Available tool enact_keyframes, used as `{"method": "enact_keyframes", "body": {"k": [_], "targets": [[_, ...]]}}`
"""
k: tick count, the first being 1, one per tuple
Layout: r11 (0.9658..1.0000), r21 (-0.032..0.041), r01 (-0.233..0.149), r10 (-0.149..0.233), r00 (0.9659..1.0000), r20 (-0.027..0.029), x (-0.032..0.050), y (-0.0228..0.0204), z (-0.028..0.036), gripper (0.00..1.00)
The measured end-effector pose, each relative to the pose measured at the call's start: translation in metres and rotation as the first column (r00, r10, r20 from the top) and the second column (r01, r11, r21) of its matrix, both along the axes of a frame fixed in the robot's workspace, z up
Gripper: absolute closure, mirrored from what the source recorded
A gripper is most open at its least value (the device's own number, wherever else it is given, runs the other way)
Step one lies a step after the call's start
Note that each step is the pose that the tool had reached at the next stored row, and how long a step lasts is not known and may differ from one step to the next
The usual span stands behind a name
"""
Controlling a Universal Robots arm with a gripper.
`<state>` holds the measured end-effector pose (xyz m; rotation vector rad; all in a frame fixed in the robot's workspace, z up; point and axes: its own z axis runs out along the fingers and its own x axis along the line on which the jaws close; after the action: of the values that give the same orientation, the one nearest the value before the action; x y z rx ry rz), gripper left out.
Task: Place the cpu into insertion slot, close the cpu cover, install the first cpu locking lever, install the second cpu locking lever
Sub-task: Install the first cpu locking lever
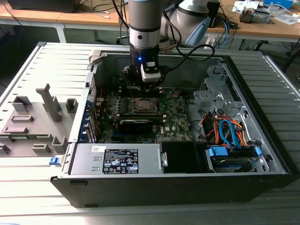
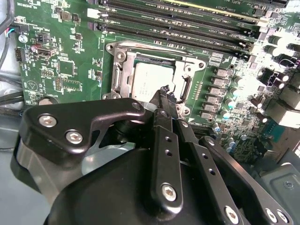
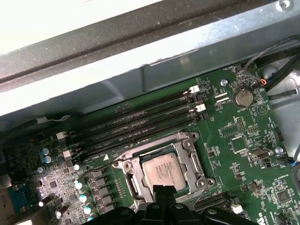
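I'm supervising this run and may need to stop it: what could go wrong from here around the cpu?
1. The tool sits low at the edge of the cpu cover, right beside the cpu; a slip could scrape either.
2. Small capacitors stand close beside the cover; a sideways move might knock them.
3. I cannot tell whether the cover is fully seated, so pressing down could load the cpu unevenly.
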<state>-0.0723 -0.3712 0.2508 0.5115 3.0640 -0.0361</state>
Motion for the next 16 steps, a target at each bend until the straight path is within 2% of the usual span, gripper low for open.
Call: {"method": "enact_keyframes", "body": {"k": [16], "targets": [[0.9995,0.0000,-0.033,0.033,0.9995,0.0000,0.0000,0.0000,0.0000,0.89]]}}
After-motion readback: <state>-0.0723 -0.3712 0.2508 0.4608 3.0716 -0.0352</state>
